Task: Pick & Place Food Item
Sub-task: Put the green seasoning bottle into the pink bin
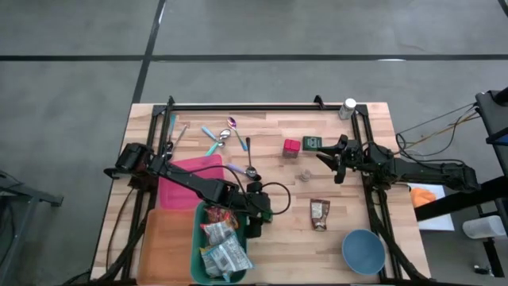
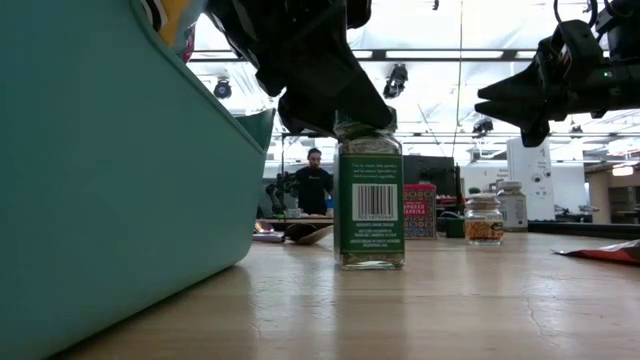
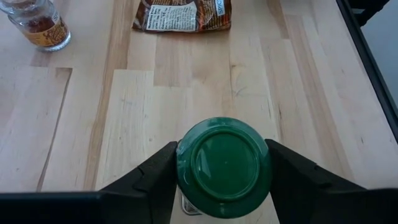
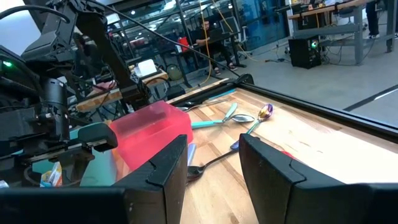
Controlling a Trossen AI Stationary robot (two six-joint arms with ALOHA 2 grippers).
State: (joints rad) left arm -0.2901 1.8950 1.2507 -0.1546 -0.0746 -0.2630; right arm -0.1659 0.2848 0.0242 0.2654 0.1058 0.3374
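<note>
Item: spice jar (image 2: 370,200) with green lid (image 3: 224,165), upright on the wooden table (image 1: 349,214), just beside the teal bin (image 1: 198,254) on the side toward the table's middle. Left gripper (image 3: 222,171) — directly over the jar, its two dark fingers (image 3: 152,177) set one on each side of the lid and pressed against its rim, so the jaws are partly closed and clamped on the jar; the jar's base is on the table in the low view. Right gripper (image 1: 332,159) — raised above the table near its far right part, close to the small green box (image 1: 312,143); fingers (image 4: 165,168) a moderate gap apart, nothing between them, touching nothing. Teal bin contents: several snack packets (image 1: 218,246). Beside it: pink bin (image 1: 190,179) and orange tray (image 1: 163,246). Elsewhere on the table: brown snack packet (image 1: 319,213), small glass jar with orange label (image 3: 38,23), red box (image 1: 292,147), blue bowl (image 1: 363,250), loose spoons (image 1: 230,135) toward the far edge.
</note>
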